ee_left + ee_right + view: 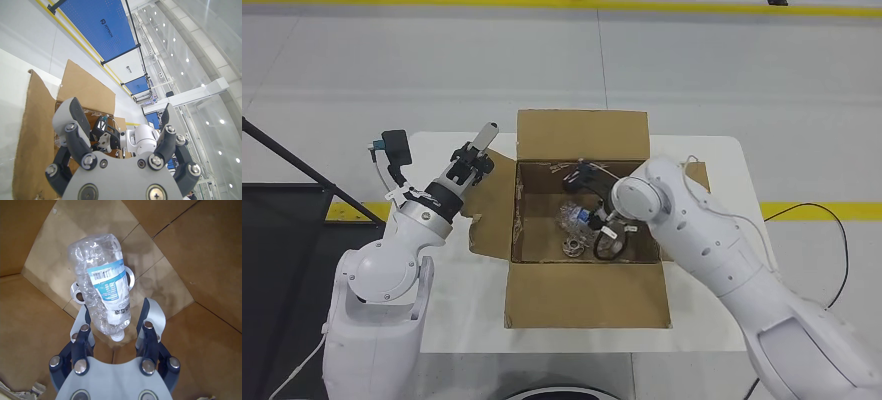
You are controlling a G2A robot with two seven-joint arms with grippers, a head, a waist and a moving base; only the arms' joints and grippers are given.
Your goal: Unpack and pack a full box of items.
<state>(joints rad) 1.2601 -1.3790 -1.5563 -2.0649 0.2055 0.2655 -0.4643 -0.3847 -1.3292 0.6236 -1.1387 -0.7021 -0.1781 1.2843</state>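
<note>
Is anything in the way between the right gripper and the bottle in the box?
Nothing visible does. The bottle lies inside the box, between the open fingers of the right gripper; a metal part sits behind it, not between.

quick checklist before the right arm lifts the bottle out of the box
1. bottle between the right end effector fingers: ok
2. right end effector shut on bottle: not ok, open, gap on one side
3. box flaps folded clear: ok
4. left end effector outside the box: ok, open, beside a side flap
5. metal part under bottle free of it: cannot tell
</note>
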